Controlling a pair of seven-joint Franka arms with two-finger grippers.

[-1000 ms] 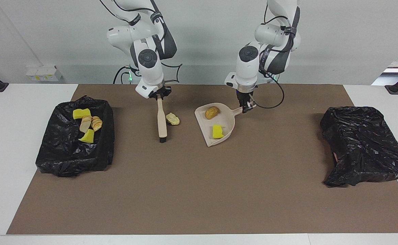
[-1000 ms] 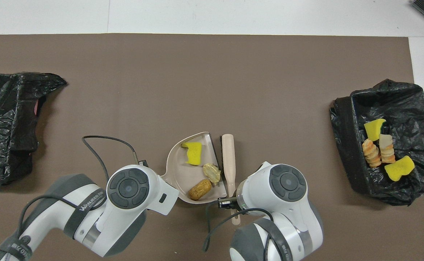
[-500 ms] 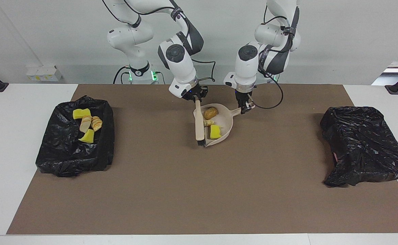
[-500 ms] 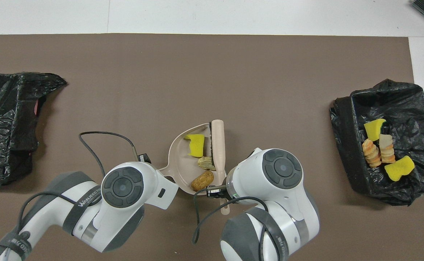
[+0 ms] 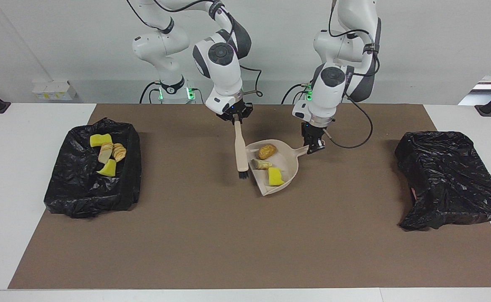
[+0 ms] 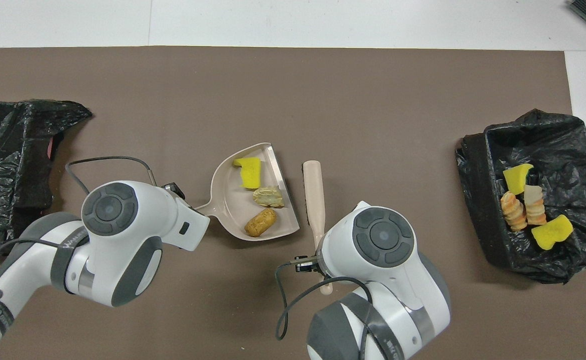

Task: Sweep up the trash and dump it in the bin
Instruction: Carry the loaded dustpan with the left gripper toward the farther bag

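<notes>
- Since the earlier frames, the brush (image 5: 240, 147) has been pulled off the dustpan (image 5: 290, 170) lip, and the dustpan has been shifted toward the left arm's end.
- Open bin (image 5: 87, 189) at the right arm's end: four trash pieces (image 5: 107, 153) are seen inside, already dumped.
- Right gripper (image 5: 236, 118): clamped tight on the brush handle, bristles down just beside the dustpan's open edge.
- Dustpan: three pieces are held in it, a brown lump (image 5: 267, 151), a beige chunk (image 5: 261, 164) and a yellow wedge (image 5: 275, 176).
- Left gripper (image 5: 314, 147): closed on the dustpan handle, over the mat (image 5: 228, 235).
- Crumpled black bag (image 5: 446, 180) at the left arm's end: no trash is visible on it.
- Progress: sweeping judged finished, no loose pieces seen on the mat; the last dustpan load is left to be tipped into a bin.
</notes>
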